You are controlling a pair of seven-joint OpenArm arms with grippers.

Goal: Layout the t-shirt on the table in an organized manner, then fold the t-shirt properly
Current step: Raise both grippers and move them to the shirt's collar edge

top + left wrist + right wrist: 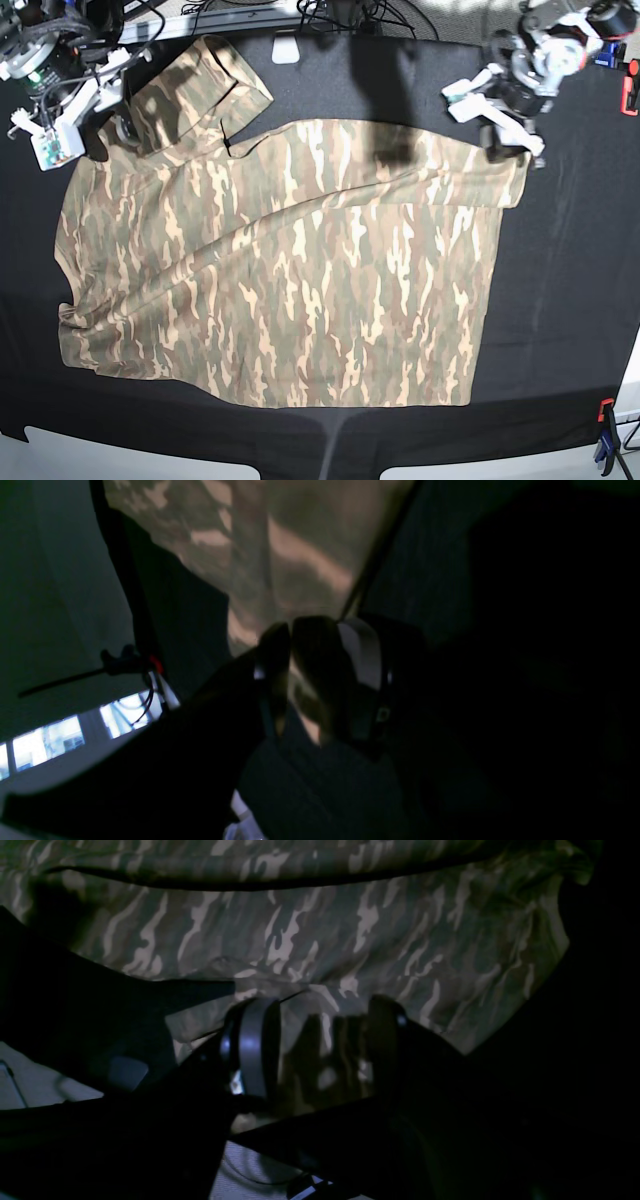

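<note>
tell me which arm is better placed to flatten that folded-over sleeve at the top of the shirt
The right arm. Its fingers sit right beside the folded-over sleeve of the t-shirt; the left fingers hover by the opposite top corner.

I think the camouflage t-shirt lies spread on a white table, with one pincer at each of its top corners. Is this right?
Not quite: the table is black, not white, as the base view shows. The rest holds: the t-shirt lies spread, with the left pincer and the right pincer at its top corners.
</note>
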